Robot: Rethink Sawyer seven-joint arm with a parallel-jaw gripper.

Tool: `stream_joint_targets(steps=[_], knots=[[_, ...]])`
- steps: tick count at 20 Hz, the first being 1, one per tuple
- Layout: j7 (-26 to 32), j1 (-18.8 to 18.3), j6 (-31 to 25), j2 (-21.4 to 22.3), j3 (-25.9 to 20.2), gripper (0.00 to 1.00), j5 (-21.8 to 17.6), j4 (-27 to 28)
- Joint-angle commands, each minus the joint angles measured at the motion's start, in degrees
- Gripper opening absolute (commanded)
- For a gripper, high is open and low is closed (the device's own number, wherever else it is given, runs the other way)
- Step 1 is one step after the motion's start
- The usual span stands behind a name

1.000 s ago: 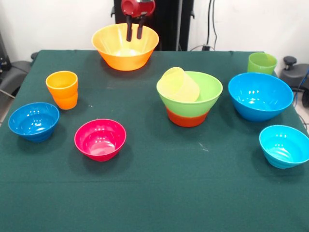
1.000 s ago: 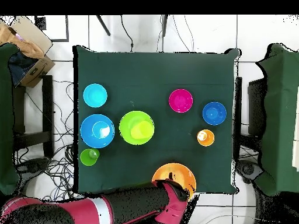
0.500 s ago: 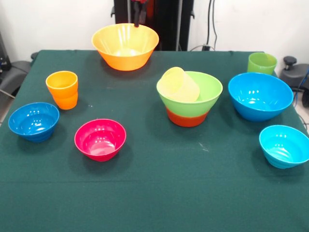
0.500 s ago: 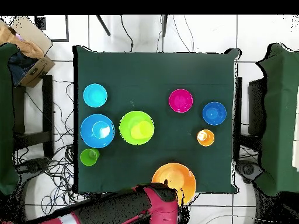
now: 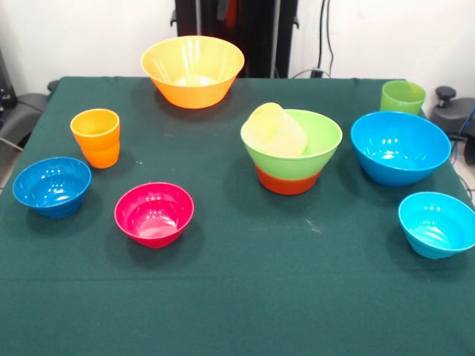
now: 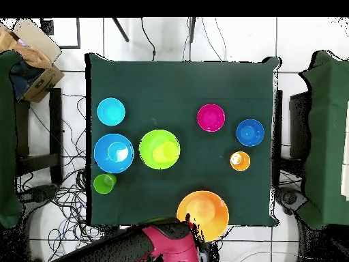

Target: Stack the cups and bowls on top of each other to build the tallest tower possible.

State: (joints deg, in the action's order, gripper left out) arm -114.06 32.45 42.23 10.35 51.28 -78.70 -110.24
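Observation:
The tower stands right of the table's middle: the orange-red bowl point(image 5: 288, 182) bears the light green bowl point(image 5: 318, 152), and the pale yellow cup point(image 5: 276, 130) lies tilted inside it. The big yellow-orange bowl point(image 5: 192, 70) is at the far edge. The orange cup point(image 5: 96, 137), small dark blue bowl point(image 5: 52, 185) and magenta bowl point(image 5: 154, 213) are on the left. The light green cup point(image 5: 403, 96), big blue bowl point(image 5: 401, 147) and small cyan bowl point(image 5: 436, 222) are on the right. The gripper point(image 6: 191, 235) is up above the rim of the yellow-orange bowl point(image 6: 203, 214).
The table wears a dark green cloth point(image 5: 245, 297). The black pedestal point(image 5: 252, 37) stands behind the far edge. In the overhead view a cardboard box point(image 6: 31, 51) sits at the upper left, cables lie on the floor, and dark green covered stands flank the table.
The arm has risen over the yellow-orange bowl. It has all but left the front view and now sits over the bowl's rim in the overhead view. The cups and bowls have not moved.

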Motion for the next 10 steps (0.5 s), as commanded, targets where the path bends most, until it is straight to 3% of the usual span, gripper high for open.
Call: stream_joint_targets(steps=[1,5,10], knots=[[-5.33,-2.7,-6.09,0.46,-9.17,1.0,2.41,1.89],[-3.68,-3.52,-7.35,0.6,-10.54,1.0,4.8,1.14],[4.78,-7.34,-5.75,0.6,-10.8,1.0,11.39,0.35]])
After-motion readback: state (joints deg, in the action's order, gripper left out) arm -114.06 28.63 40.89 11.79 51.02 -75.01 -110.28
